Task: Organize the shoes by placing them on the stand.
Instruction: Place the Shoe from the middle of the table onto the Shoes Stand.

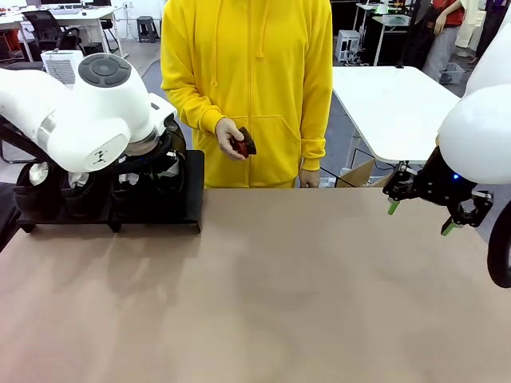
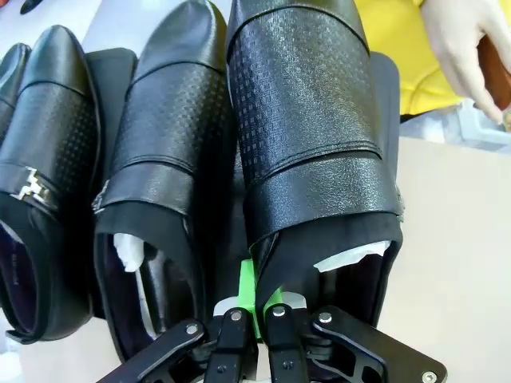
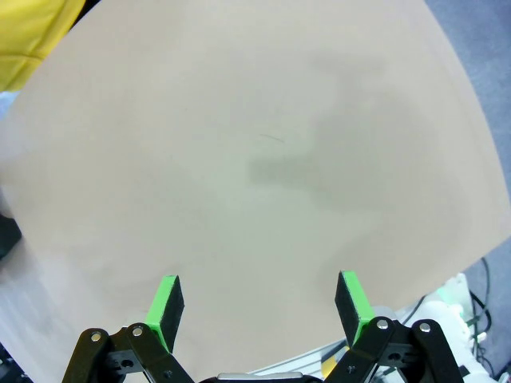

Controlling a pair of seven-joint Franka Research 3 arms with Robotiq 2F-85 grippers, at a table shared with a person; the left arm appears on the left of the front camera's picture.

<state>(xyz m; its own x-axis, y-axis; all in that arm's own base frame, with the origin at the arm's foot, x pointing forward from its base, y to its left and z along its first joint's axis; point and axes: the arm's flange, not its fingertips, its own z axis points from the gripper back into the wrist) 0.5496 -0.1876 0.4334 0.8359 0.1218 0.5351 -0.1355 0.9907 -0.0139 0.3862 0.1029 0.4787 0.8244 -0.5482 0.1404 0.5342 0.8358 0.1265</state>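
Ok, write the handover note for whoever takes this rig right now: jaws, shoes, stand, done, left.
Left gripper: jaws shut on the heel rim of the rightmost glossy black leather dress shoe, which sits on the low matte-black stand.
Right gripper: jaws open, holding nothing, above the bare tan table.
Shoes: the left wrist view shows at least two more black shoes lined up beside the held one on the stand.
Person's hand holds a small reddish-brown object.
Done: shoes are on the stand.
Left: release the last shoe and pull the left arm back.
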